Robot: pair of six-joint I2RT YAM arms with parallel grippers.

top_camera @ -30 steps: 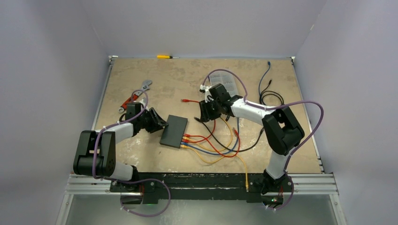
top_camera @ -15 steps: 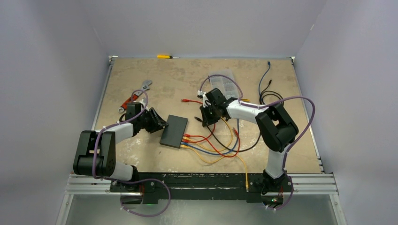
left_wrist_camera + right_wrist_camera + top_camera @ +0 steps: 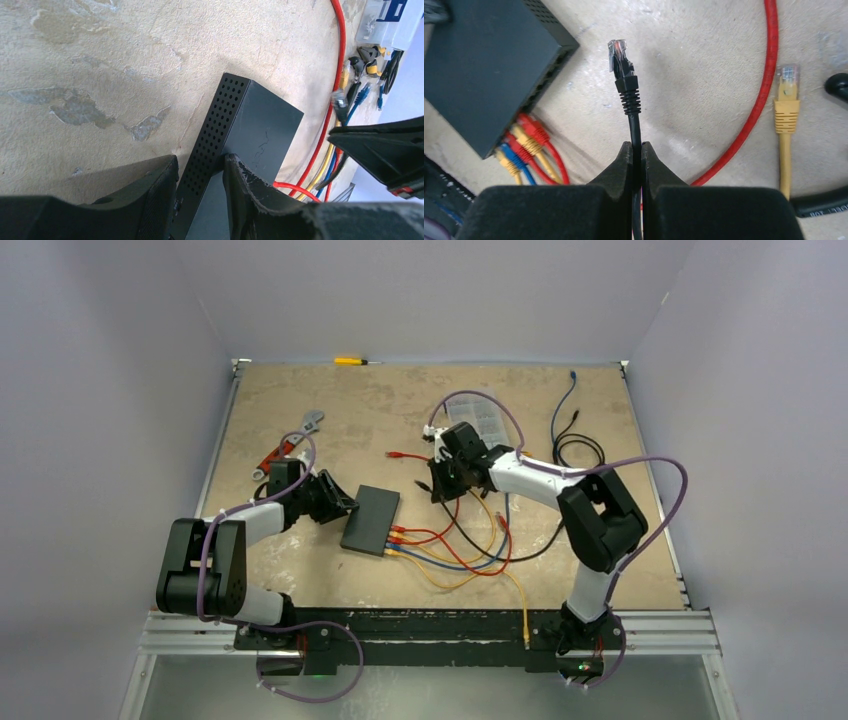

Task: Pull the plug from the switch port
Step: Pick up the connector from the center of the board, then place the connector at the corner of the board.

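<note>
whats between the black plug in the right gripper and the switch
Only bare tabletop; the right wrist view shows an open gap between the black plug and the switch.

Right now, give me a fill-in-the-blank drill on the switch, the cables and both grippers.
The right gripper is shut on a ____ cable whose plug is out of the switch.
The left gripper is shut on the ____.
The cables plugged into the switch are red, yellow and ____.
In the right wrist view, the loose plug right of the red cable is ____.
Missing words: black, switch, blue, yellow.
</note>
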